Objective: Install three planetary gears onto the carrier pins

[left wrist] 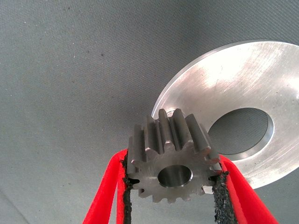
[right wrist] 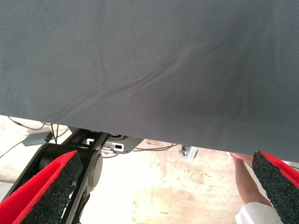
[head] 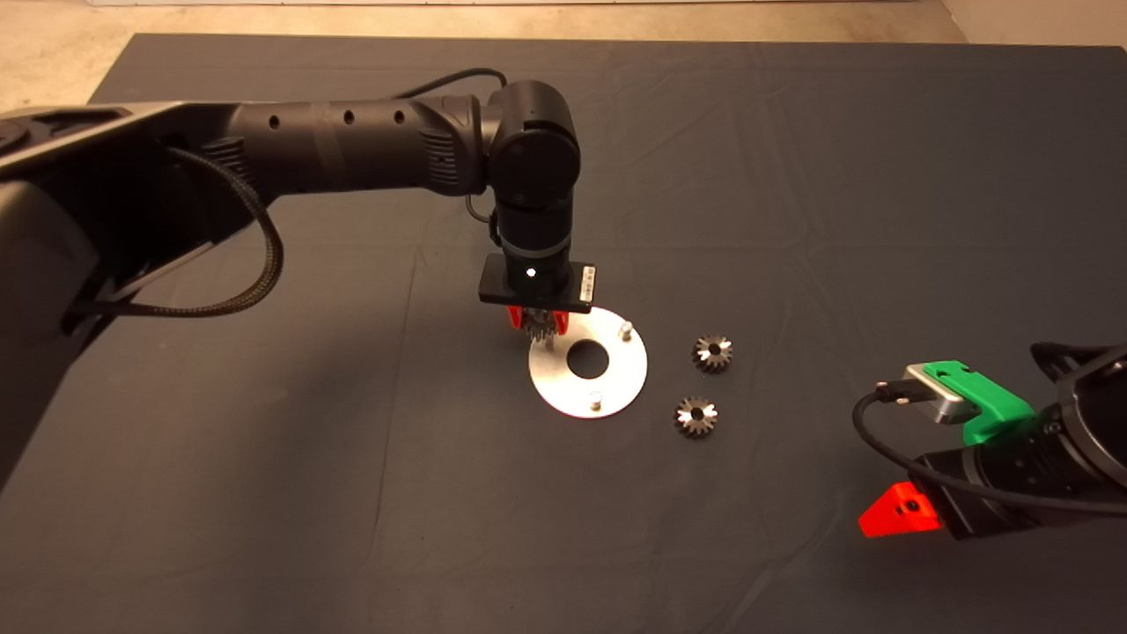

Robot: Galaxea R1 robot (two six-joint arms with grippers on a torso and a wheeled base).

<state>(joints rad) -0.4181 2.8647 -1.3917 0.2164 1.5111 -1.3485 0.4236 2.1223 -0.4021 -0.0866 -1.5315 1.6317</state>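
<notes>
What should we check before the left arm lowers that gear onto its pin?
1. Grip: left end effector is shut on the gear, a pad on each side: ok.
2. Gear's hole unobstructed: ok.
3. Hole lined up over the pin: the gear hides that pin in the wrist view: cannot tell.
4. Disc lies flat on the mat, the other two pins bare: ok.
5. Spare gears lie on the mat, apart from the disc: ok.
6. Right end effector parked open at the mat's edge, away from the disc: ok.
</notes>
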